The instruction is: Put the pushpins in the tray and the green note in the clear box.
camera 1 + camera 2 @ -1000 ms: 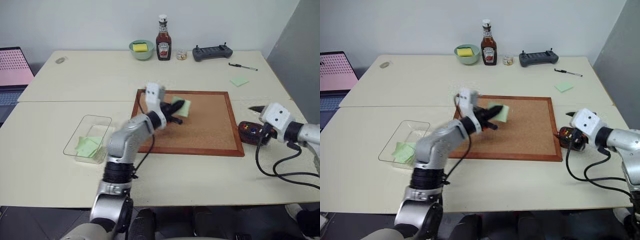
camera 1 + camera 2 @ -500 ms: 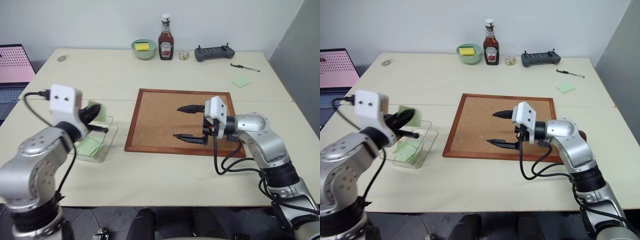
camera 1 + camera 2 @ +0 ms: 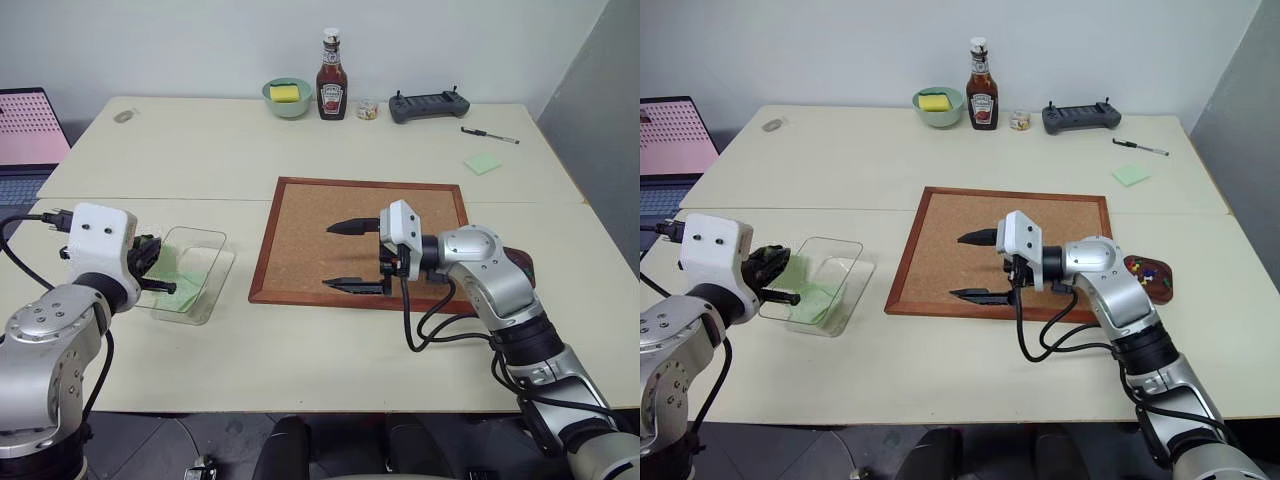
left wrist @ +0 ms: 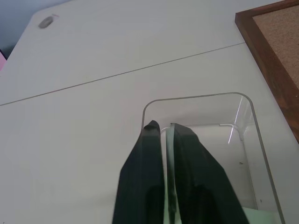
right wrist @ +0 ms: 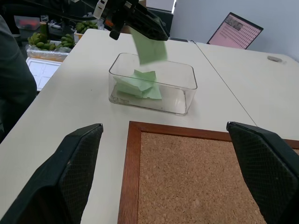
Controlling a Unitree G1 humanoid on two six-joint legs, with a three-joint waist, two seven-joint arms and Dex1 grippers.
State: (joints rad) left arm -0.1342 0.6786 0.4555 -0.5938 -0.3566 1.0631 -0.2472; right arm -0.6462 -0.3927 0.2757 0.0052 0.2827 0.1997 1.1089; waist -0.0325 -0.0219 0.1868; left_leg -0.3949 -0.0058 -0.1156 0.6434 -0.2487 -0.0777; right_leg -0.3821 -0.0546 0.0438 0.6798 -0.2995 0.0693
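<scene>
Over the near end of the clear box, my left gripper is shut on the green note, which hangs from its fingertips above the box. In the left wrist view a thin green edge shows between the nearly closed fingers. Other green slips lie inside the box. My right gripper stands wide open and empty above the corkboard, pointing toward the box. The small brown tray sits right of the board with coloured pushpins in it.
The wood-framed corkboard lies mid-table. Along the back stand a green bowl with a yellow sponge, a ketchup bottle, a small jar and a controller. A pen and green pad lie back right, a laptop far left.
My left arm swung from the corkboard over to the clear box, carrying the note. My right arm swung from the tray to above the corkboard, staying open.
</scene>
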